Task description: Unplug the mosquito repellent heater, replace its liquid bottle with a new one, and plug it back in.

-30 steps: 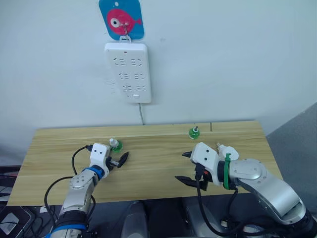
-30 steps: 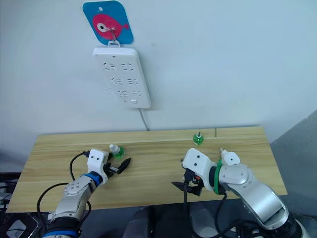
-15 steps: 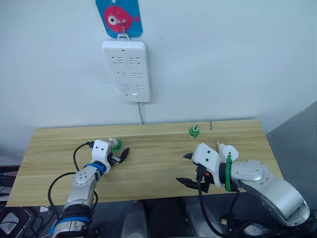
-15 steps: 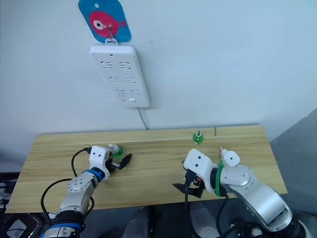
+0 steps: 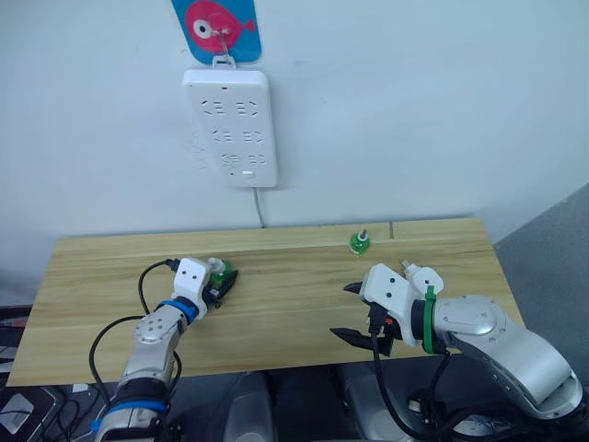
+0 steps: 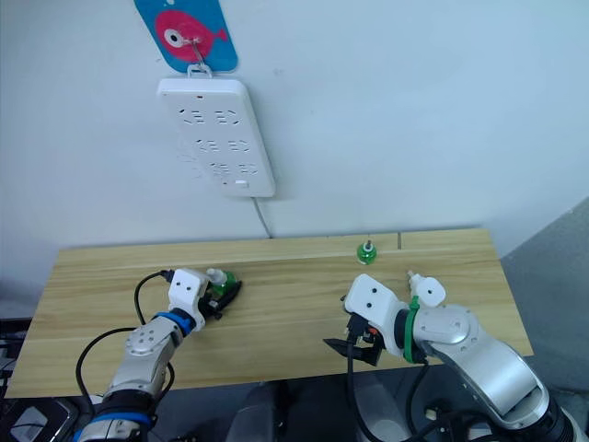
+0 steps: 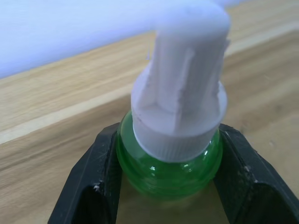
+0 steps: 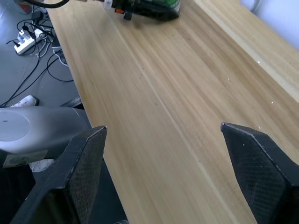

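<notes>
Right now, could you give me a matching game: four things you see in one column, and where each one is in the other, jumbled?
Things:
1. left end effector
2. right end effector
3. power strip
4. wick-topped bottle

Places:
A. hanging on the wall
B. open above the near edge of the table
C. standing near the table's far edge
D. closed around the white-capped green bottle

Pairs: 1-D, 2-B, 3-A, 4-C.

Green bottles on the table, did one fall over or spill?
No, nothing stands out. The capped green bottle stands upright between the fingers of the left gripper, which press on both its sides. The other green bottle stands upright near the far edge of the table. No liquid shows on the wood.
</notes>
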`<state>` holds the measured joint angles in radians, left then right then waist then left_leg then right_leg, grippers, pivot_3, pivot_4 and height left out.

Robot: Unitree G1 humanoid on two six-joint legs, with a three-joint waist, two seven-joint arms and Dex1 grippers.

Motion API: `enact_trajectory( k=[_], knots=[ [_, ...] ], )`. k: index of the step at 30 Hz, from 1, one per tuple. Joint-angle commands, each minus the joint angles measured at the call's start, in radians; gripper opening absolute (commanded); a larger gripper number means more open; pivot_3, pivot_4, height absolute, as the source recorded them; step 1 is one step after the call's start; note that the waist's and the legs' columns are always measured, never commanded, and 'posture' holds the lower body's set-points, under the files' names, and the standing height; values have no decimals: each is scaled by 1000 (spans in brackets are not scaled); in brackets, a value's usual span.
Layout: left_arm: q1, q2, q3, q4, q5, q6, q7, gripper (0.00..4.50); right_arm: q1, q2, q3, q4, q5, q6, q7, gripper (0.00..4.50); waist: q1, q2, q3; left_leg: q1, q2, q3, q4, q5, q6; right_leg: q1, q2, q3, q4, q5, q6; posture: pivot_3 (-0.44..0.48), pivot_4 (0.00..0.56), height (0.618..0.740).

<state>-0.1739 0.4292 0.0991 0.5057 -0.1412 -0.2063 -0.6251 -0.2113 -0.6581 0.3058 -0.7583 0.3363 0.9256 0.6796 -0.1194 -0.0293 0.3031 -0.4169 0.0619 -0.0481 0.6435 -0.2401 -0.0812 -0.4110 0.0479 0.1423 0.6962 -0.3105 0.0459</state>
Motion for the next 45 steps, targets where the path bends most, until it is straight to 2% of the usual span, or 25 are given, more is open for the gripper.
enact_trajectory(
  k=[1,5,7,12,20,33,36,39,43,45],
  knots=[
    [52,54,-50,-266,-85,105,-153,2265,-43,7,-41,-8,55,-36,47,4098,-1,-1,-1,0,0,0,0,0,-1,0,0,0,0,0,0,-186,258,729],
    [72,167,-111,-549,-229,347,-350,2265,-134,14,-48,51,108,-53,117,4098,-3,-3,-2,-1,0,-3,0,2,-4,0,0,-4,1,0,0,-165,226,729],
    [31,244,-141,-659,-290,458,-444,2265,-215,33,-46,100,141,-43,149,4098,-6,-3,-4,-1,0,-4,0,2,-4,0,0,-5,1,1,0,-145,191,729],
    [-76,335,-183,-735,-336,579,-559,2265,-360,119,-31,209,184,-8,152,4098,-18,-3,-19,-4,0,-9,0,2,-4,0,-1,-11,1,3,-4,-129,146,729],
    [-182,364,-228,-745,-324,646,-618,2265,-450,236,7,304,195,10,136,4098,-21,-3,-56,-15,0,-18,1,5,-8,-9,-1,-20,3,5,-8,-118,105,729],
    [-200,349,-228,-729,-303,625,-632,2265,-477,312,64,376,164,-22,134,4098,-21,-3,-101,-14,-2,-22,3,8,-12,-9,-1,-23,14,5,-9,-96,80,729],
    [-197,348,-224,-731,-303,620,-631,2265,-479,317,77,390,150,-39,136,3475,-21,-3,-107,-13,-2,-23,3,10,-12,-9,0,-24,17,5,-9,-92,76,729],
    [-190,348,-222,-732,-303,612,-630,2265,-478,318,89,400,133,-66,137,2595,-21,-3,-112,-13,-2,-24,3,12,-13,-9,0,-25,19,6,-11,-91,74,729],
    [-186,342,-219,-726,-305,605,-624,2265,-475,314,99,402,121,-91,145,1154,-21,-2,-119,-12,-2,-26,3,14,-13,-9,0,-26,20,7,-12,-93,68,729],
    [-184,337,-214,-726,-315,611,-621,2265,-472,316,97,401,119,-103,149,1077,-21,-2,-127,-12,-2,-27,3,14,-13,-9,0,-27,20,7,-13,-95,65,729]
  ],
)
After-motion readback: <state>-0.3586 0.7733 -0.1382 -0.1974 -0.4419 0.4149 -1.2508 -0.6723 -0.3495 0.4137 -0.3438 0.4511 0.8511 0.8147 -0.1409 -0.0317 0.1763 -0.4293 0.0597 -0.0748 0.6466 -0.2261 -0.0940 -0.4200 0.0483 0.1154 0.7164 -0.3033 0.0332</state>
